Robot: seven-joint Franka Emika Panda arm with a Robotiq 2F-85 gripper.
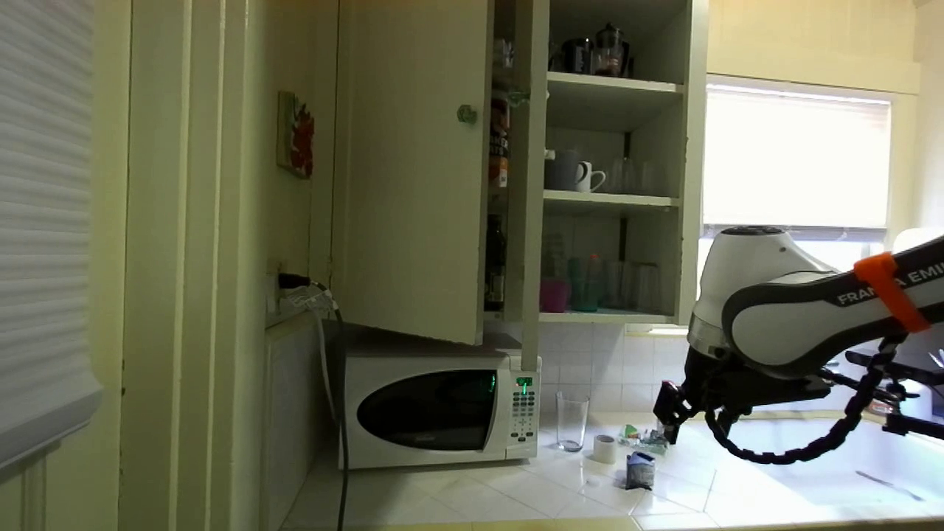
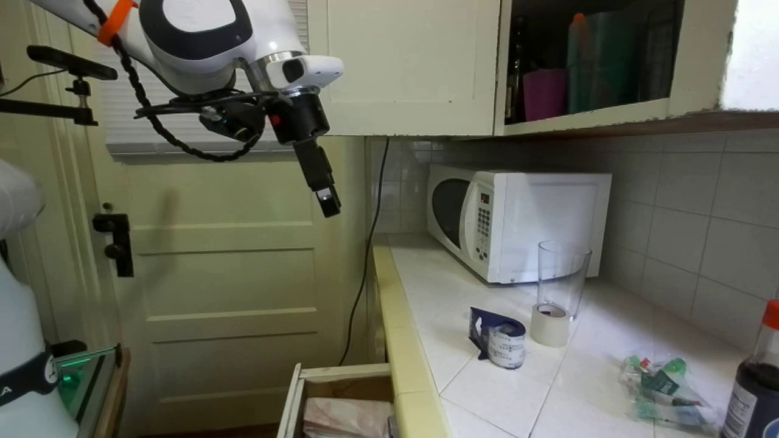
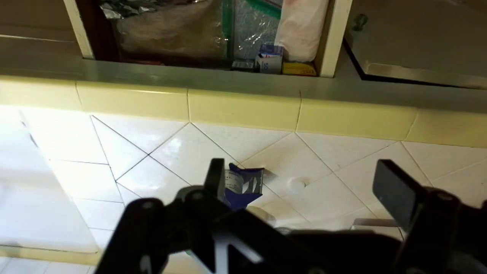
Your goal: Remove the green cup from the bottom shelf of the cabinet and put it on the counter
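The green cup (image 1: 585, 286) stands on the bottom shelf (image 1: 612, 318) of the open cream cabinet (image 1: 695, 147). It also shows in an exterior view (image 2: 614, 67), dim, with an orange thing in front of it. A magenta cup (image 1: 554, 295) stands beside it and clear glasses (image 1: 638, 287) stand on its other side. My gripper (image 3: 298, 177) is open, with nothing between its fingers. It hangs above the counter (image 1: 457, 494), lower than the bottom shelf and well apart from the cup, as it shows in an exterior view (image 2: 327, 198). The cup is out of the wrist view.
On the counter are a white microwave (image 2: 548, 225), a tall clear glass (image 2: 563, 274), a tape roll (image 2: 549, 326), a blue-white packet (image 2: 502, 340), a plastic bag (image 2: 666, 392) and a dark bottle (image 2: 754, 383). A drawer (image 2: 347, 371) stands open below. A sink (image 1: 848, 457) lies beside.
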